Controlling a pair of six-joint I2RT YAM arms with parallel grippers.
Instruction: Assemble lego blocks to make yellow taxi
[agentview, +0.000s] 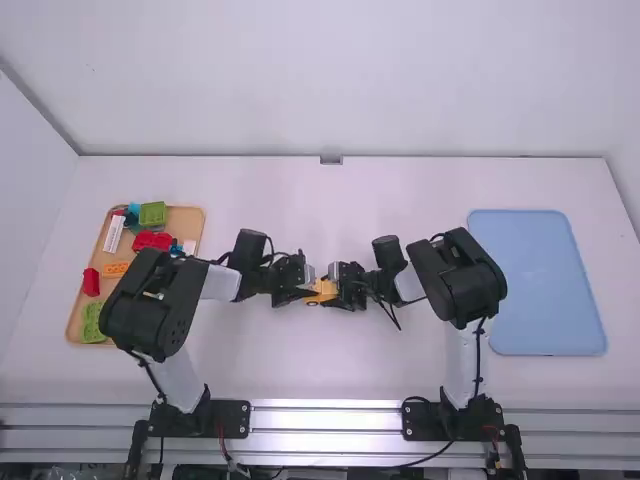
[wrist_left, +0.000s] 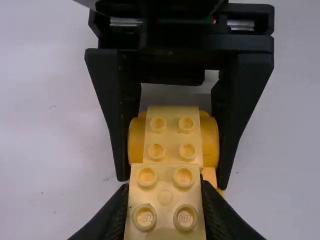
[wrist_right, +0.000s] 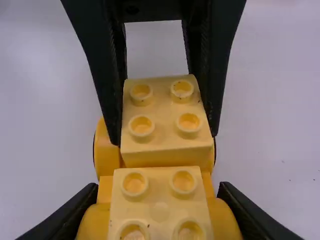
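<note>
**Grip at both ends, and risk of bad fit**

At the counter's (agentview: 325, 365) middle, the left hand (wrist_right: 165, 139) grasps a pale yellow four-stud brick (wrist_right: 166, 110) on the yellow taxi body (agentview: 321, 292). The right hand (wrist_left: 173, 182) is clenched on this body's rounded sides. If the left hand pushes with a tilt, the brick may sit crooked. Too weak grip on the right could let the body twist or slip away.

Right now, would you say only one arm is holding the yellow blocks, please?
No, the left gripper and the right gripper both have their jaws on the yellow blocks.
</note>
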